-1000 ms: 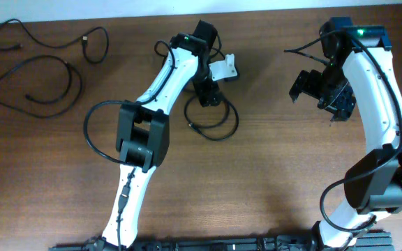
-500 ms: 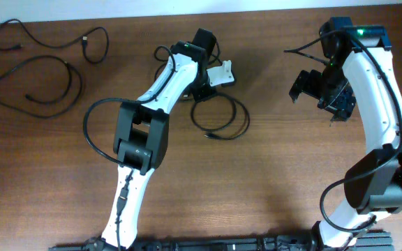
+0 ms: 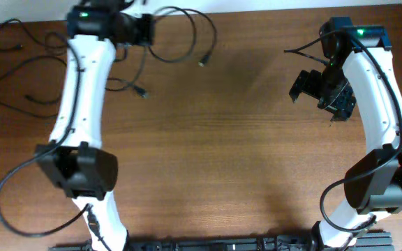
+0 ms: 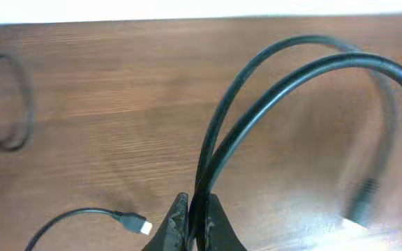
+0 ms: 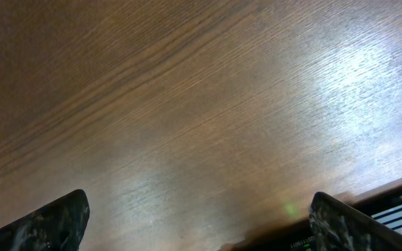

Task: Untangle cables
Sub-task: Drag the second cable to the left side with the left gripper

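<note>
My left gripper (image 3: 149,30) is shut on a thin black cable (image 4: 340,61) near the table's back edge, left of centre. In the left wrist view the fingers (image 4: 180,223) pinch two strands that arc up and to the right. In the overhead view the held cable's loop spreads right of the gripper, with one plug end (image 3: 202,63) hanging at the right and another end (image 3: 142,92) below. A plug with a white tip (image 4: 139,224) hangs in the air left of the fingers. Two more cables (image 3: 9,26) (image 3: 30,100) lie in loose loops at the far left. My right gripper (image 5: 201,230) hovers open over bare wood at the right.
The left arm's white link (image 3: 82,90) runs from the front edge to the back left, crossing the cables lying there. The right arm (image 3: 375,90) stands along the right side. A dark rail (image 3: 208,245) runs along the front edge.
My left gripper has shut on the cable at the table's middle and swung it up and far to the back left. The loop trails right of it. The right arm has not moved.
</note>
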Available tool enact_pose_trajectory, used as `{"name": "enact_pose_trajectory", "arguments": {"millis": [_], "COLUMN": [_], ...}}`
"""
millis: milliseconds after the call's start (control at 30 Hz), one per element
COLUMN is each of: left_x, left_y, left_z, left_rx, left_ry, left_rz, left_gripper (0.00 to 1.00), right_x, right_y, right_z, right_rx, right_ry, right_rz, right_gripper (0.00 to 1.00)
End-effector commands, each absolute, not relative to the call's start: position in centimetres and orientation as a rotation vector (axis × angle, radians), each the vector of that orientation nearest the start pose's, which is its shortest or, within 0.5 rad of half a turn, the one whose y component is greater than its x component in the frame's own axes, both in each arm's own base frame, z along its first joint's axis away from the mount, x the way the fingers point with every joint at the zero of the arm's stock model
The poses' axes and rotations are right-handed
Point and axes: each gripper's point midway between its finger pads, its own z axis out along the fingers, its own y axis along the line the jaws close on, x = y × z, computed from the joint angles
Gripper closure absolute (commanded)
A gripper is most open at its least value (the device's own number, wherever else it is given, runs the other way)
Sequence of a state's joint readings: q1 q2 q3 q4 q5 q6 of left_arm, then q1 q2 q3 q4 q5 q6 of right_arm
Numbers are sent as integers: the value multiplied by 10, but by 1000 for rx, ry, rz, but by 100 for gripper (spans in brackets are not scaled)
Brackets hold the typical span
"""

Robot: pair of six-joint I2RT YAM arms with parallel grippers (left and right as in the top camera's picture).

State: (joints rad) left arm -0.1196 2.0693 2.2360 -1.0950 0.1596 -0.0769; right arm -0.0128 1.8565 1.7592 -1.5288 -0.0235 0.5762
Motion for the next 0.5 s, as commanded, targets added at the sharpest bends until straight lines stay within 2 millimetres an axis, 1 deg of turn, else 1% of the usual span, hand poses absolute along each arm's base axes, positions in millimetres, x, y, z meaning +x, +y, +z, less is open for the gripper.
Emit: {"name": "enact_pose_trajectory", "arguments": {"millis": [0,33,67,100,133,167,233,267,300,333,367,400,467], "left_x": [491,478,458,447,436,423,408,397,384,364,356,337,319], "left_y": [-37,-32,-25,-18,-9,5,26,35,39,45,55,89,125], "left_z": [341,367,405,422,437,453,470,483,498,517,522,522,514], "left_rx": [-212,-204,-219,-251,-291,-354,-429,-427,-399,-356,-400,-587,-747], "left_ry": [2316,2258,2170,2126,2087,2038,1980,1940,1898,1842,1821,1779,1748], "left_rz": [-354,-419,-522,-565,-591,-593,-580,-583,-622,-676,-681,-665,-610], "left_gripper": [100,100,100,100,100,100,100,100,100,100,100,100,100], "right_x": [330,330,330,330,330,330,330,330,330,330,330,330,330], "right_y": [-2,-2,-2,-2,-2,-2,-2,-2,-2,-2,-2,-2,-2], "right_z": [157,157,157,157,157,157,157,157,157,157,157,157,157], "right_rx": [936,936,936,936,936,936,936,936,936,936,936,936,936], "right_ry": [3059,3058,3058,3059,3059,3059,3059,3059,3058,3058,3059,3058,3059], "right_rz": [-3,-3,-3,-3,-3,-3,-3,-3,-3,-3,-3,-3,-3], "right_gripper": [2,2,1,2,2,1,2,2,1,2,2,2,2]}}
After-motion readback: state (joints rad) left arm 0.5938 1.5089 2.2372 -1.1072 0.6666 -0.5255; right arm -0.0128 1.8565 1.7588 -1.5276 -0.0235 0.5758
